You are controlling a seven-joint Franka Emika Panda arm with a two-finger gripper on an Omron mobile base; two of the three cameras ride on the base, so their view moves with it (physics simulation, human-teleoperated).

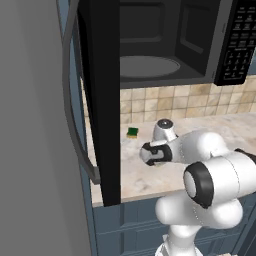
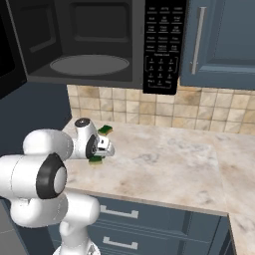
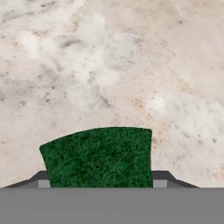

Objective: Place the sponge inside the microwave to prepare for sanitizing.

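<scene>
The sponge point(image 3: 99, 157), green on top, sits between my gripper's point(image 3: 101, 183) two finger tips, which press on its left and right sides; its upper edge bows. In the right base view the sponge point(image 2: 95, 160) is a green patch under the hand, low on the marble counter point(image 2: 164, 159), with the gripper point(image 2: 98, 153) pointing down at it. The black microwave point(image 2: 89, 45) hangs above with its door point(image 1: 102, 100) swung wide open to the left. Its round turntable point(image 1: 147, 66) is bare.
A second, smaller green sponge point(image 1: 132, 132) lies near the tiled back wall, behind the hand. The open door's edge stands just left of the arm. The keypad panel point(image 2: 162, 45) and a blue cabinet point(image 2: 219, 40) are at the upper right.
</scene>
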